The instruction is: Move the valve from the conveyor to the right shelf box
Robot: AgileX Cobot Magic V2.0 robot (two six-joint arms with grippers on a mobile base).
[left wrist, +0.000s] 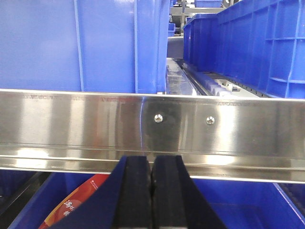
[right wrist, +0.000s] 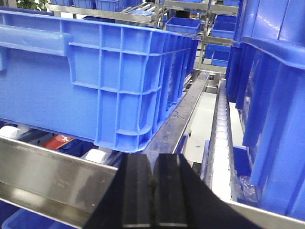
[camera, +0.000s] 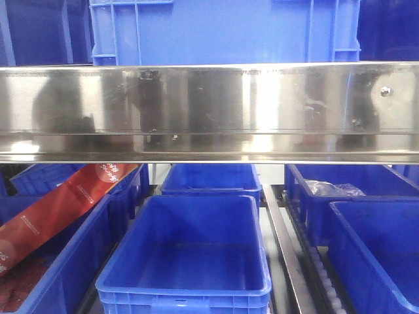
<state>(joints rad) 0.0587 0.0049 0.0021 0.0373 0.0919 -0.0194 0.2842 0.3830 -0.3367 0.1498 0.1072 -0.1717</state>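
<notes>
The left pincer (left wrist: 152, 200) is pressed fully together, its 2 black pads meeting along a thin seam with nothing between them, and it hangs just in front of a polished steel shelf rail (left wrist: 200, 126) fixed with 2 screws. The right pincer (right wrist: 153, 195) is likewise closed tight and empty, poised before another shelf's steel front edge (right wrist: 43, 174), close to the corner of a big blue ribbed crate (right wrist: 95, 76) that sits on white rollers (right wrist: 97, 156). Neither the valve nor the conveyor appears in any view. The front view shows the lower shelf level: an empty blue bin (camera: 190, 255) in the middle, a bin at the left holding a red packet (camera: 62, 206), and a bin at the right rear with clear plastic wrapping (camera: 330, 190). Both wrist views show the room beyond, with more racks of blue bins (right wrist: 183, 24).
</notes>
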